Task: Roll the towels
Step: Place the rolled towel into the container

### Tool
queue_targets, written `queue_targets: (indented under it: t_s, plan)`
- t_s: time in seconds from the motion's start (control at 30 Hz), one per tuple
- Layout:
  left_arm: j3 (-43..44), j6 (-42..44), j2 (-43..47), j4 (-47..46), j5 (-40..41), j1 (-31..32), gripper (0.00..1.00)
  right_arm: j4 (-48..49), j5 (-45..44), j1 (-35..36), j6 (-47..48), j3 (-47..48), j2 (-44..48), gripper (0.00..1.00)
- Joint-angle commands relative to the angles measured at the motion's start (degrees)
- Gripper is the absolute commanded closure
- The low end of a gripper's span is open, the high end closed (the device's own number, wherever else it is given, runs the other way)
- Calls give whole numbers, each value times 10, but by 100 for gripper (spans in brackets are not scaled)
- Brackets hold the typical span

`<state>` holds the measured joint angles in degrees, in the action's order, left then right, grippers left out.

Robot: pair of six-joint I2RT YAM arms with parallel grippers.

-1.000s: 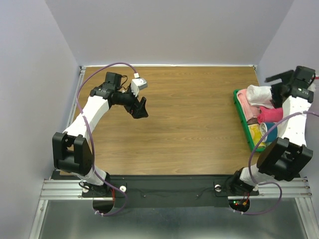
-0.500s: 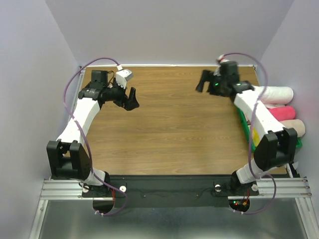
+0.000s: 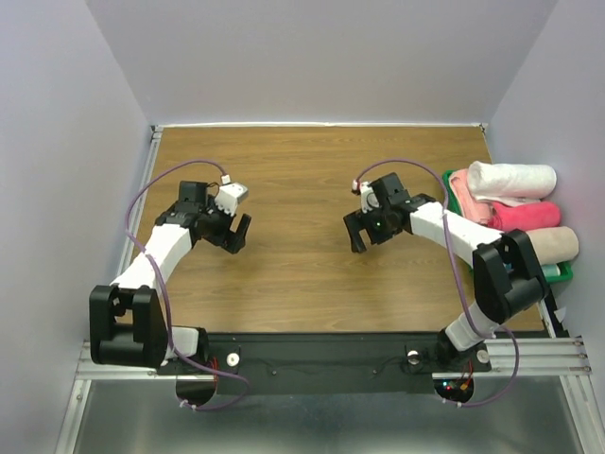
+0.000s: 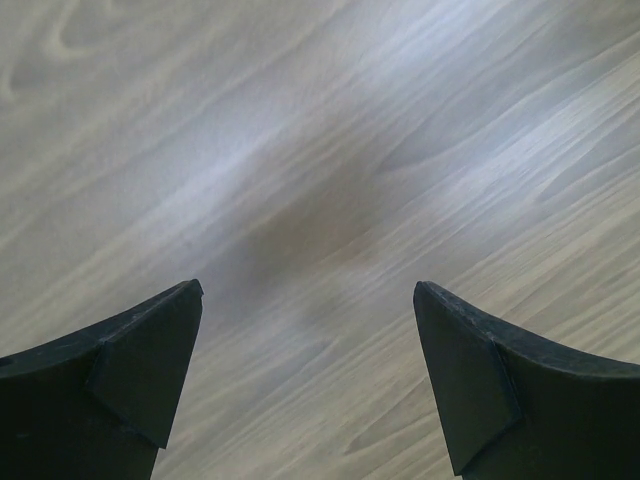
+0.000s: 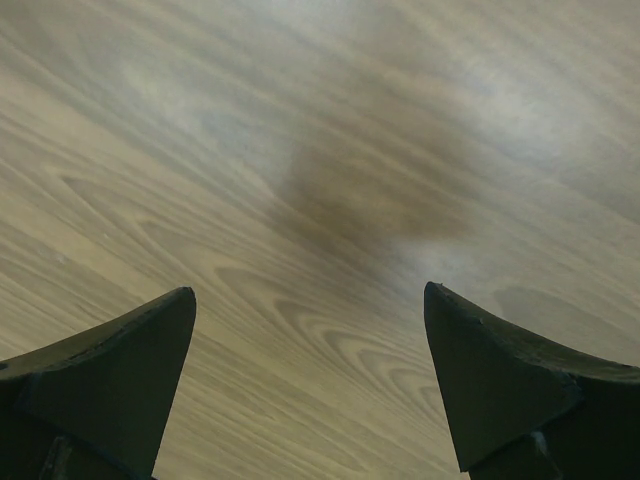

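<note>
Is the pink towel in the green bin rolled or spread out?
Rolled: the pink towel lies as a cylinder across the green bin, between a white roll and a beige roll.

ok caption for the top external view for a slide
Left gripper and right gripper hover open over the wood table; rolled towels sit in the green bin.

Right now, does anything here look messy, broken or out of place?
Nothing stands out. The white towel, pinkish-red towel and beige towel lie rolled in the green bin at right, their ends overhanging it. The left gripper and right gripper hang open over the wooden table.
</note>
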<state>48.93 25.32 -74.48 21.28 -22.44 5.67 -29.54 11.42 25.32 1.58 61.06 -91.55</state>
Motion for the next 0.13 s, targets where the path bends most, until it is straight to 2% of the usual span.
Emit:
queue_targets:
  t_s: [0.0, 0.1]
  plan:
    - [-11, 29, 34, -45, 25, 3, 1, 20, 4, 16, 37, -20, 22, 0]
    - [-9, 26, 35, -49, 19, 3, 1, 21, -3, 16, 38, -20, 31, 0]
